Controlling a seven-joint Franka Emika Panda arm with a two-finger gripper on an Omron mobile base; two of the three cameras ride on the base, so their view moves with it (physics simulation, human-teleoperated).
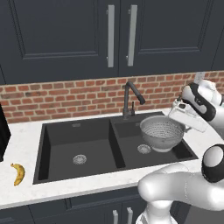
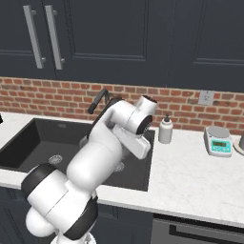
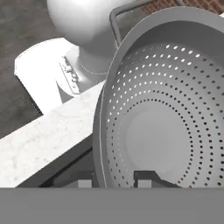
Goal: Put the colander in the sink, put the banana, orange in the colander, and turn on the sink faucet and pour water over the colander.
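The colander [image 1: 161, 132] is a silvery perforated bowl, held up above the right basin of the black sink [image 1: 78, 140]. My gripper [image 3: 114, 180] is shut on the colander's rim [image 3: 101, 131], one fingertip inside the bowl and one outside. From the left base view the gripper [image 1: 178, 119] reaches the colander's right edge from over the counter. The banana [image 1: 18, 173] lies on the counter left of the sink. The dark sink faucet [image 1: 131, 98] arches behind the divider, its head above the colander's back left. The orange is out of view.
A white soap bottle [image 2: 165, 129] and a small scale [image 2: 218, 140] stand on the counter right of the sink [image 2: 38, 138]. My arm covers most of the right basin in the right base view. A black appliance [image 1: 3, 131] is at the far left.
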